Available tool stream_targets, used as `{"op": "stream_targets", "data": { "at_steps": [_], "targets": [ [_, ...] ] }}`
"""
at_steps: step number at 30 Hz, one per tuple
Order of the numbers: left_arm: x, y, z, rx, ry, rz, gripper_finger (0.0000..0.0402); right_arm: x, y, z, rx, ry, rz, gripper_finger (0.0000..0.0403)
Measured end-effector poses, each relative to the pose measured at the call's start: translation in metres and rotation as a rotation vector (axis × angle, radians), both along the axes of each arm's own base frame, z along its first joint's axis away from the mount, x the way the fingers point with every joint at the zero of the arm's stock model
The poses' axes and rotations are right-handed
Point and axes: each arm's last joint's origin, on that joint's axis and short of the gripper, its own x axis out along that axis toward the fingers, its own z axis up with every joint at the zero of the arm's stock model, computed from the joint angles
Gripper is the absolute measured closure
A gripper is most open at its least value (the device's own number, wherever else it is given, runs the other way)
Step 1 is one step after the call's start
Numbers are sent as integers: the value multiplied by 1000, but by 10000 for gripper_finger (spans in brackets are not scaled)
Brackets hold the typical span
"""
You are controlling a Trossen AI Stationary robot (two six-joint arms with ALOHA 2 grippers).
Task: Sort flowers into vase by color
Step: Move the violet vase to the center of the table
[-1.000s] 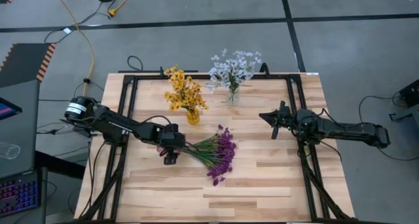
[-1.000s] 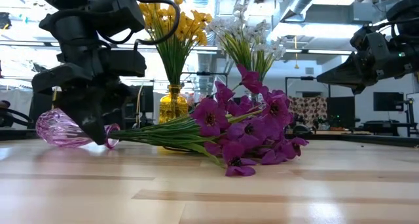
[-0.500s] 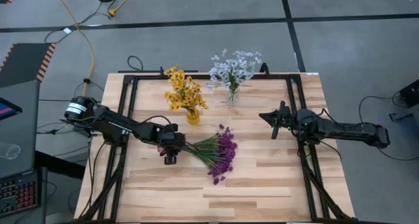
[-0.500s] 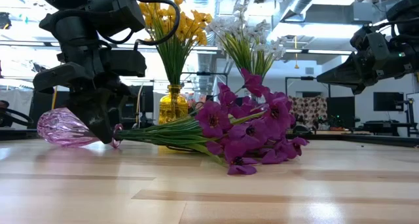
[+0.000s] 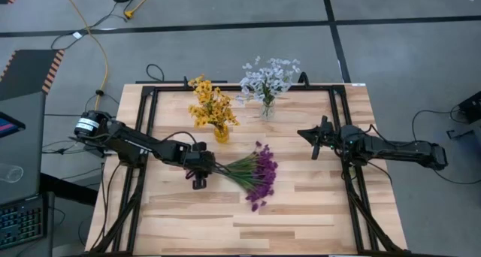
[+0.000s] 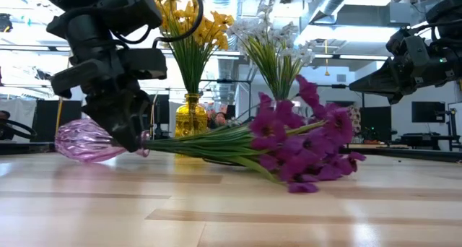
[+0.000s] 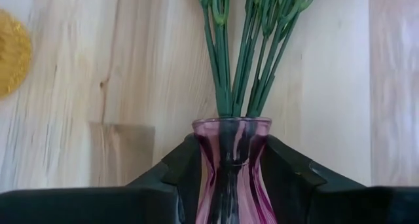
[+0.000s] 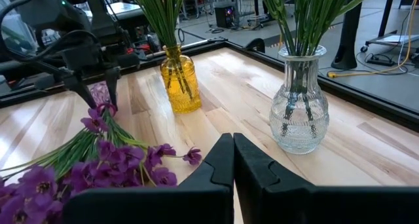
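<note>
A purple glass vase [image 6: 90, 140] lies on its side at the table's left middle, mouth toward the right. A bunch of purple flowers [image 5: 259, 174] sticks out of its mouth, green stems [image 7: 242, 54] nearly level, blossoms [image 6: 307, 146] low over the wood. My left gripper [image 5: 198, 167] is shut on this vase. Yellow flowers [image 5: 210, 107] stand in a yellow vase [image 5: 221, 134], and white flowers [image 5: 268, 78] in a clear vase [image 8: 299, 109], both at the far side. My right gripper [image 5: 307, 134] hangs shut and empty above the table's right middle. My left gripper pinches the purple vase's narrow neck [image 7: 230, 160], just behind the flared mouth, between its two fingers [image 7: 175, 175]. The fingers come from above, pointing down, and lie across the vase. The vase lies on its side with the flowers sticking out; the lowest blossoms [image 6: 303, 186] touch the table.
A black metal frame [image 5: 143, 122] runs around the tabletop. Bare wood [image 5: 301, 219] lies along the near edge and between the purple bunch and my right gripper. The yellow vase stands just beyond the purple stems.
My left gripper has moved a little toward the table's right edge with the purple vase. The vase and its flowers have gone along with it, still on their side, and the blossoms have shifted right across the wood.
</note>
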Motion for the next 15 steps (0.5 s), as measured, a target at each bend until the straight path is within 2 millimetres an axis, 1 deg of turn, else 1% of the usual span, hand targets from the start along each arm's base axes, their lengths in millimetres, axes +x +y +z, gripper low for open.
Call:
{"op": "stream_targets", "data": {
  "at_steps": [6,15],
  "targets": [
    [5,-1,3,-9,-56,1,285,0,0,0,0,0,0,372],
    [5,-1,3,-8,-57,0,285,0,0,0,2,-3,-1,372]
  ]
}}
